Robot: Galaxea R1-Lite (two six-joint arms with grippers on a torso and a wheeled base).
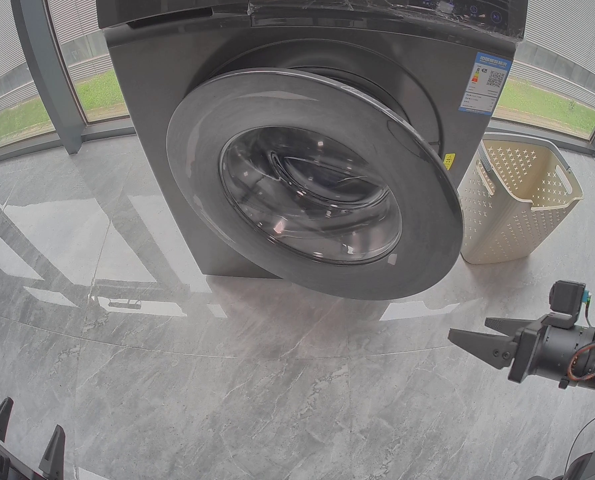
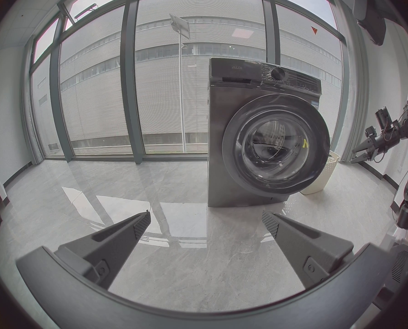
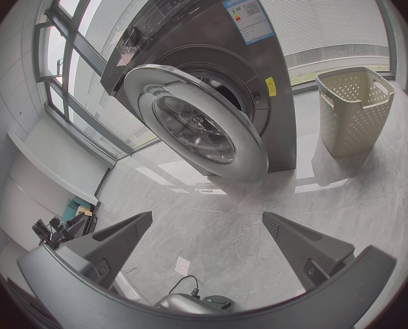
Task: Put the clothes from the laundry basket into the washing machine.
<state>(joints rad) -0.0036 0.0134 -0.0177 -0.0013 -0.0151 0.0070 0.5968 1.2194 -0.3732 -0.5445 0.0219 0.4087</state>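
Beside the washing machine, on the robot's right, the laundry basket stands upright on the floor. Its bottom is hidden, and no clothes rise above its rim. The machine's door hangs open. The right gripper, near the basket, and the left gripper, well apart from it, have their fingers spread and hold nothing. Clothes would probably be soft, light and limp, so pinch a bunched fold from above.

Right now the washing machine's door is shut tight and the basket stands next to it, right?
No. The door is swung open, as the right wrist view shows. The basket does stand next to the washing machine.
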